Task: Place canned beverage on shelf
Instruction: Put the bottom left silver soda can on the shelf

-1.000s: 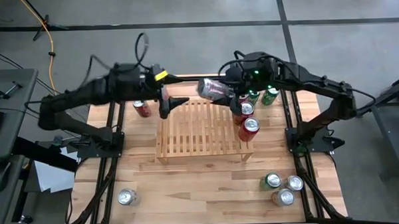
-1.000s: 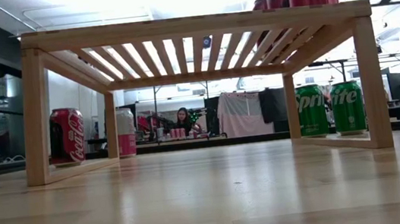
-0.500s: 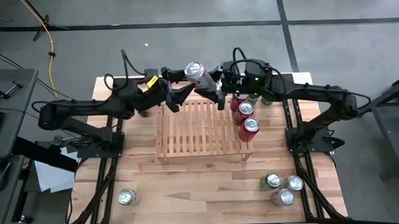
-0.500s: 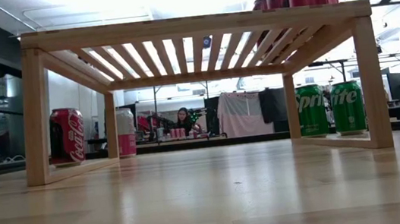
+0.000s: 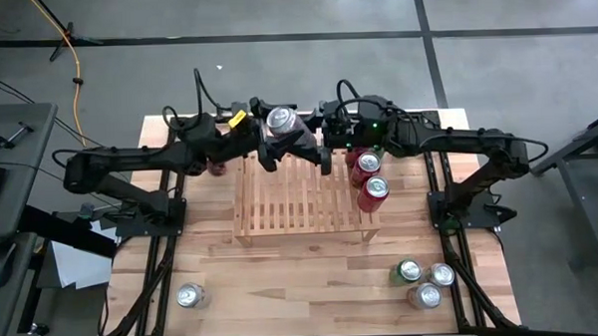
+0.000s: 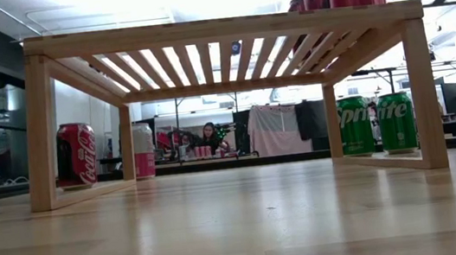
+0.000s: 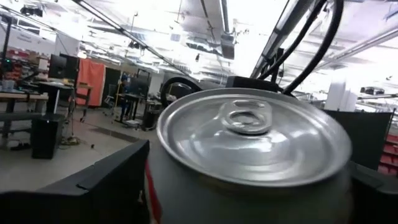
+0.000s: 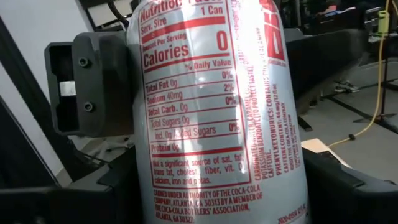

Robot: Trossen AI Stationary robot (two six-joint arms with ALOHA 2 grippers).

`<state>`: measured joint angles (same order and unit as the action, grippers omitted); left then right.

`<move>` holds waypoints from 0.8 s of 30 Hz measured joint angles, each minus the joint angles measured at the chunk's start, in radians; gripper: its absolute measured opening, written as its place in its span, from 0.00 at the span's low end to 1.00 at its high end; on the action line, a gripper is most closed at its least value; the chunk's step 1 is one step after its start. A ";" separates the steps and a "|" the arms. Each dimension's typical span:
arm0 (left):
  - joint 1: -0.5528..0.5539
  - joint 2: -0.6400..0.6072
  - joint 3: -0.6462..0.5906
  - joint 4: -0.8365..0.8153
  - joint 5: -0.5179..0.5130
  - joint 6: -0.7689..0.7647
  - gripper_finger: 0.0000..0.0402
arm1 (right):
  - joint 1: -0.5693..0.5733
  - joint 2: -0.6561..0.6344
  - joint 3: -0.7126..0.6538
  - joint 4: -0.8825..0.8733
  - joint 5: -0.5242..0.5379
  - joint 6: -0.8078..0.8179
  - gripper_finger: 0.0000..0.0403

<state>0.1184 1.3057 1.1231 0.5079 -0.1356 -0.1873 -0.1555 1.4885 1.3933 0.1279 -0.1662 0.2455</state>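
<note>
On the left, the left arm reaches in over the table (image 5: pixel 283 278). Its left claw (image 5: pixel 271 139) is up in the air above the back edge of the shelf (image 5: pixel 295 198). It sits around the silver can (image 5: pixel 280 120). I cannot tell if it is squeezing the can or only sitting around it.

The can is in the middle, between the two claws. It is tilted, with its top toward the left claw. It is high over the shelf and is not resting on the wood.

On the right, the right claw (image 5: pixel 308 140) comes from the other side. It is clamped on the same can, with a finger on each side of it.

More to the right, red cans (image 5: pixel 369 164) already stand on the right part of the shelf. The left and middle slats are bare.

I think this is the passing step, where one claw gives the can to the other. Next, one claw needs a firm hold and the other must let go. Then the can has to go down straight onto a bare slat, away from the red cans, so it does not tip.
</note>
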 joint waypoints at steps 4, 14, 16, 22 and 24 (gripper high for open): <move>0.002 -0.028 0.000 -0.061 -0.004 -0.001 0.71 | -0.001 -0.016 0.000 -0.033 0.005 -0.011 0.72; 0.031 -0.074 -0.001 -0.188 -0.007 0.042 0.70 | -0.018 -0.051 -0.001 -0.108 0.012 -0.021 0.87; 0.050 -0.101 -0.001 -0.233 -0.048 0.056 0.70 | -0.038 -0.101 0.005 -0.150 0.011 -0.018 0.94; 0.080 -0.162 -0.001 -0.353 -0.087 0.065 0.70 | -0.081 -0.227 -0.002 -0.359 0.089 -0.051 0.98; 0.080 -0.162 0.001 -0.352 -0.083 0.051 0.70 | -0.091 -0.289 0.003 -0.390 0.123 -0.056 0.98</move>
<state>0.1982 1.1438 1.1236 0.1558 -0.2183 -0.1359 -0.2467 1.1998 1.3966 -0.2618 -0.0434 0.1895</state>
